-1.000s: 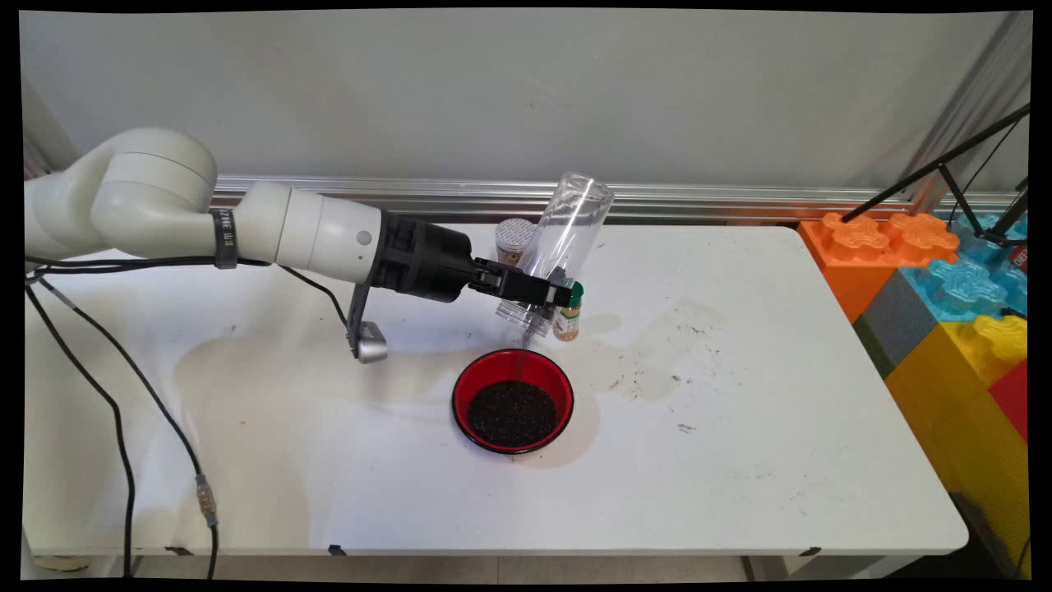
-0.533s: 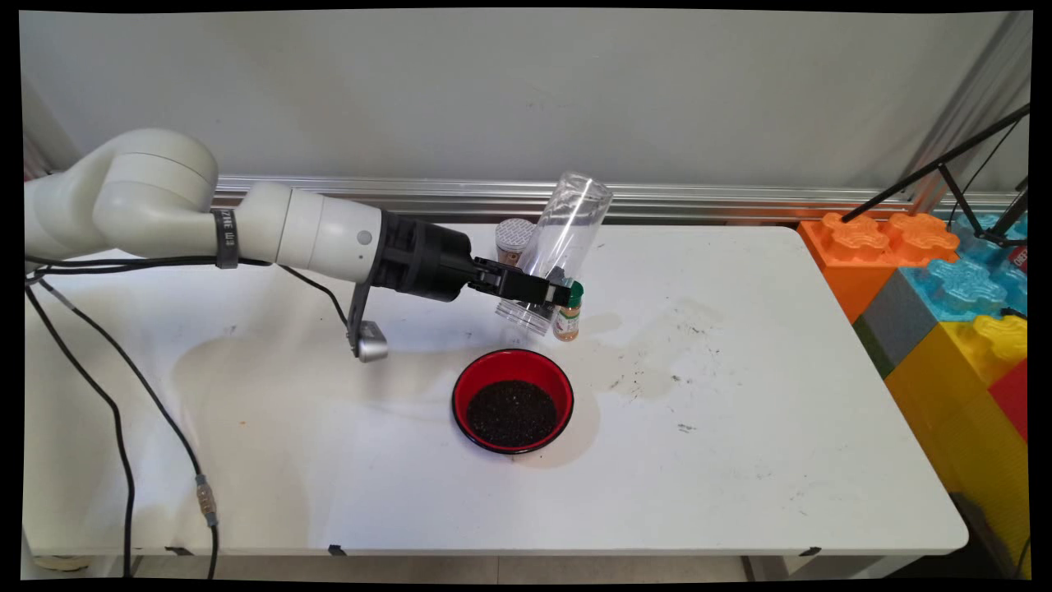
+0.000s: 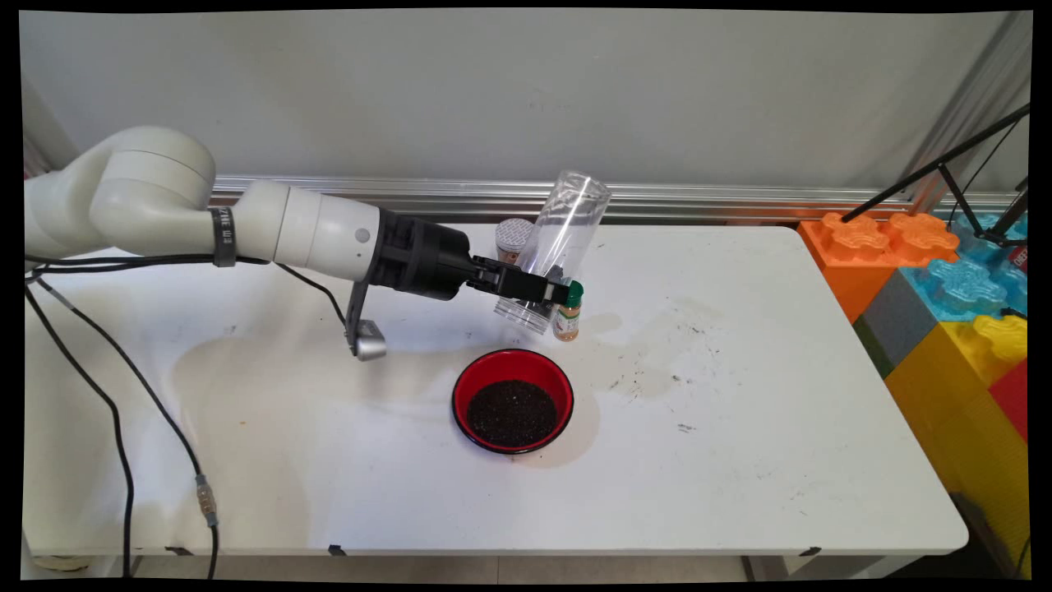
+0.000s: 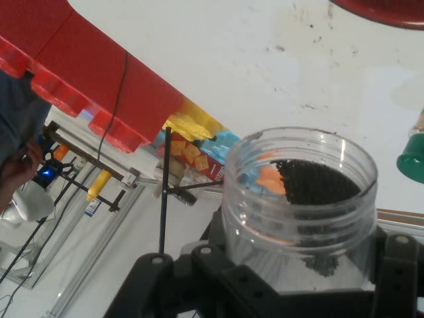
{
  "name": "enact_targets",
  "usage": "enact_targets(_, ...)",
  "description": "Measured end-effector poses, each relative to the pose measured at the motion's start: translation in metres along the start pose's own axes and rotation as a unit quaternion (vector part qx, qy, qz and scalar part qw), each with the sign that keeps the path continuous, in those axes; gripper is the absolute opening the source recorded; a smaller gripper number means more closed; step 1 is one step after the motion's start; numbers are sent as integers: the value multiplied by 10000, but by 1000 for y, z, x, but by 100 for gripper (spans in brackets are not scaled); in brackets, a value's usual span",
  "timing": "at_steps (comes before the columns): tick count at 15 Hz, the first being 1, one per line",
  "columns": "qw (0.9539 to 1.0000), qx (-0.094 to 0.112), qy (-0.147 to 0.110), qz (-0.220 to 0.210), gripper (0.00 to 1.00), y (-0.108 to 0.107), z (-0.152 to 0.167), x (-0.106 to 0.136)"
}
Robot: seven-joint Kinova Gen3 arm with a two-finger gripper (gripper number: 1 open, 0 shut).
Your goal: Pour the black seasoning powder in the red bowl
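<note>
While the gripper point(image 3: 552, 292) is clamped around the lower part of a clear plastic jar point(image 3: 556, 247), the jar hangs tilted just above the centre of the main view, its open mouth pointing down and left and its closed end up toward the wall. In the hand view the jar point(image 4: 301, 205) fills the lower middle of the frame, with some dark granules point(image 4: 317, 182) lying inside near the rim. Directly below centre sits a red bowl point(image 3: 513, 400) holding a heap of the same dark grains. A small green-capped spice bottle point(image 3: 567, 311) stands just right of the jar's mouth, and a silver-lidded jar point(image 3: 513, 240) stands behind it. Because the mouth sits above the bowl's far rim rather than its middle, any loose grains could, in my judgement, land on the white table point(image 3: 740, 427); a swing could also knock the spice bottle over.
</note>
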Motion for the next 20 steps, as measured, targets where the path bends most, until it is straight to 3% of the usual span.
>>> enact_targets(13, 9998, -35, 4, -194, 0, -5, -4, -8)
enact_targets(17, 9985, -67, 65, -545, 0, -6, -4, -11)
enact_targets(20, 9950, -104, 152, -983, 0, -8, -6, -15)
